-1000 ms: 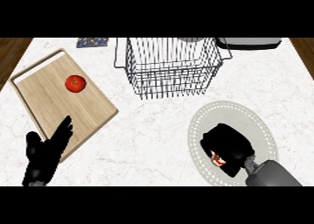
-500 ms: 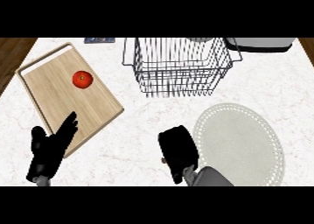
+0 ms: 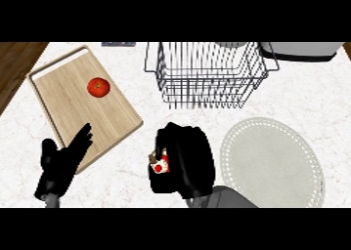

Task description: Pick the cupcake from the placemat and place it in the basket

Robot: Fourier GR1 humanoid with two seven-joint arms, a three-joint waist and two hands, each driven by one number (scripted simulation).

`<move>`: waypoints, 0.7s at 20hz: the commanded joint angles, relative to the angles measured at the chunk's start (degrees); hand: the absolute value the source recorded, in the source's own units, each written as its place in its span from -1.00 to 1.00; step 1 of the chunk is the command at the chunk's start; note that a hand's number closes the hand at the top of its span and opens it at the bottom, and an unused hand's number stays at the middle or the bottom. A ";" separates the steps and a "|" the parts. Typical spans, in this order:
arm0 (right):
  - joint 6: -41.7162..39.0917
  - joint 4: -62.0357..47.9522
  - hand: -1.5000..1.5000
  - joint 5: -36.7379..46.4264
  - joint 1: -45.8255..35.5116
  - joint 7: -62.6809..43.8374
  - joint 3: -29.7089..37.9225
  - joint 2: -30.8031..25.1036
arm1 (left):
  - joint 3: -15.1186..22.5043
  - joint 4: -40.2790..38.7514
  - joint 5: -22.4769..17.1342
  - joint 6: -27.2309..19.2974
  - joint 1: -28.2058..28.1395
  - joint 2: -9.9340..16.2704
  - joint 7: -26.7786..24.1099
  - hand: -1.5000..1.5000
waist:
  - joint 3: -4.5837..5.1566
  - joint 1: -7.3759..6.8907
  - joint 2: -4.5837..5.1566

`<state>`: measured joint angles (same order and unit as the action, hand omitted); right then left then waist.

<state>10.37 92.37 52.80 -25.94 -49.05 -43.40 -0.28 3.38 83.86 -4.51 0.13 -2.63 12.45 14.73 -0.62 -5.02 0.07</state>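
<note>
Head view, 1 step in hand: carry to basket (image 3: 207, 73). Right hand (image 3: 184, 161), fingers clenched round cupcake (image 3: 159, 163), above worktop (image 3: 120, 190) beside mat (image 3: 272, 158). Advice: keep it level, clear the wire rim, lower inside, then release. Cupcake: mostly hidden; white and red showing. Left hand (image 3: 61, 163) resting, fingers released

Right hand (image 3: 184, 158) curled, gripping; left hand (image 3: 61, 163) open, resting lower left.

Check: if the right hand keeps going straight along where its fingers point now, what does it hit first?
Probably the basket. The right hand, curled round the cupcake, points up the view, and only bare counter lies between it and the basket's near wall. Height is unclear, so it may pass over the rim instead.
</note>
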 commanded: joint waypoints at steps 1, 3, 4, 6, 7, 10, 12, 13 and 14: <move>12.25 3.23 1.00 -0.92 -7.91 -8.92 -1.23 0.26 | 0.42 -2.85 0.34 -0.48 -0.73 -0.51 2.55 0.00 | 0.64 -0.21 0.09; 14.64 3.31 1.00 -0.54 -12.64 -15.03 -0.70 0.27 | -0.13 -3.20 0.94 -0.82 -1.75 0.41 2.86 0.00 | 0.73 0.26 -0.11; 14.91 4.51 1.00 -0.55 -15.45 -17.76 -0.90 0.27 | 0.46 -3.01 0.37 0.44 -1.52 0.37 2.93 0.00 | 0.79 0.25 -0.32; 13.68 1.73 1.00 -0.65 -21.67 -21.51 3.22 0.27 | -1.23 -4.87 -0.10 0.69 -1.58 1.16 1.28 0.00 | 0.91 0.77 -0.07; 12.67 0.01 1.00 -0.28 -25.02 -22.83 5.23 0.26 | -0.44 -3.40 0.38 0.26 -2.21 0.73 1.65 0.00 | 0.89 0.51 -0.21; 12.35 -2.60 1.00 0.27 -30.59 -26.89 6.52 0.26 | 0.39 -4.43 1.00 -0.78 -1.44 -0.79 2.30 0.00 | 0.88 1.90 -0.21; 13.06 -4.60 1.00 -0.03 -34.49 -28.01 8.17 0.25 | -1.93 -4.69 -0.53 0.28 -0.94 0.90 2.30 0.00 | 0.86 1.99 -0.13; 10.81 -4.99 1.00 -0.25 -38.29 -29.03 11.44 0.25 | -1.13 -2.36 -0.22 -0.03 -1.42 0.81 3.78 0.00 | 0.84 1.76 -0.43; 10.82 -5.91 1.00 -0.91 -39.40 -29.20 12.89 0.25 | -1.17 -3.74 0.07 -0.02 -2.44 0.52 2.10 0.00 | 0.85 2.11 -0.28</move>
<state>20.07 88.85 52.46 -56.99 -65.27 -34.83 -0.54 2.15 83.86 -4.66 0.11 -3.34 13.26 15.80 -0.33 -3.56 -0.58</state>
